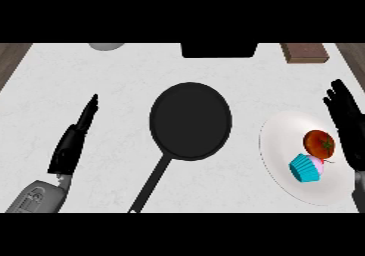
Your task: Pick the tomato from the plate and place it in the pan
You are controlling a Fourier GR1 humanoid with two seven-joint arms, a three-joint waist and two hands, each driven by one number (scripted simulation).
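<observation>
Right hand point(352, 127), fingers straight and empty, flanks the tomato point(318, 142) on its white plate point(277, 150); left hand point(70, 145) lies open beside the pan point(191, 120).

Counter point(126, 65) — white, faintly marbled; dark wood-grain strip point(6, 60) past each far corner; far edge — black box point(218, 50); brown block point(304, 52); grey round object point(106, 46)

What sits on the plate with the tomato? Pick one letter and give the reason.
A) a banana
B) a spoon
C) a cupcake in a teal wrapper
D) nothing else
C: a cupcake in a teal wrapper lies right beside the tomato on the white plate, on the side nearer the robot.
</observation>
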